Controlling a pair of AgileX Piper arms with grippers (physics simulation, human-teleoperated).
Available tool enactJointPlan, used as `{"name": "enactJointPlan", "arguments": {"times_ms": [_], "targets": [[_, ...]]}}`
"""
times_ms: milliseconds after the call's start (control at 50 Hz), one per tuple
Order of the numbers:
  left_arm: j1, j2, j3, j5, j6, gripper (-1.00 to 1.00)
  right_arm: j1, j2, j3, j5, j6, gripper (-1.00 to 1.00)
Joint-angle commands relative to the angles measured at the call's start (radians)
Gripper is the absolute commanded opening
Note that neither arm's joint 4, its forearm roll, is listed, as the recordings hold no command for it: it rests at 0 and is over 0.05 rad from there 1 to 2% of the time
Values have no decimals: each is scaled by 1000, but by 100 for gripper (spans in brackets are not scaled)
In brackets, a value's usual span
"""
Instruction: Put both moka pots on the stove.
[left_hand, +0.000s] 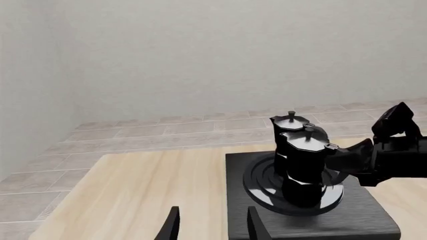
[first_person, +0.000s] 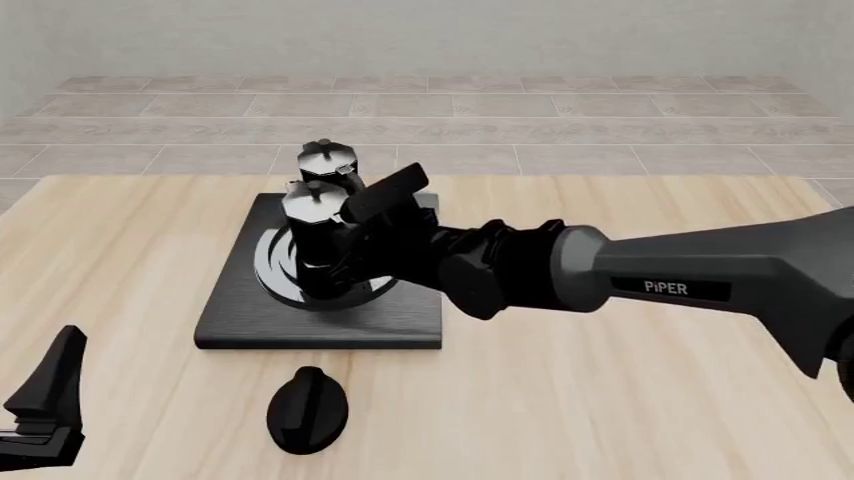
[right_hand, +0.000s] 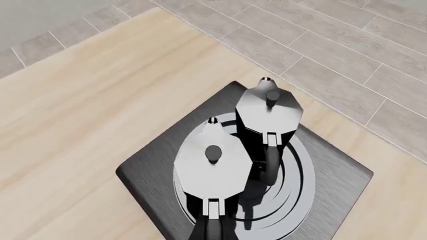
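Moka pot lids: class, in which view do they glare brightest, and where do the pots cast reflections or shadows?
Right wrist view: both moka pots have lids washed nearly white by glare, with dark reflections on the burner rings. Left wrist view: lids look mostly white with glare, and the stove shows soft sheen. Front view: the right pincer partly hides the pots; shadows are faint.

The right arm (first_person: 694, 275) is a thick rounded tube in matte dark grey, with the word "PIPER" printed in small white capital letters along its side, and it ends in a bulky black wrist of knobbly, rounded joint housings. Its gripper (first_person: 380, 200) is made of flat, angular black parts with hard edges. The left gripper (left_hand: 210, 225) shows two slim, black, blade-like fingers (left_hand: 172, 226) that taper to narrow tips.
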Motion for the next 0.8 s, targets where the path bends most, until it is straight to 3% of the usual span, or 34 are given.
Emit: {"name": "enactJointPlan", "arguments": {"times_ms": [20, 800], "targets": [[14, 0, -1, -4, -3, 100, 12, -40, 2, 11, 16, -100], [11, 0, 0, -1, 1, 100, 14, -16, 20, -4, 42, -100]]}}
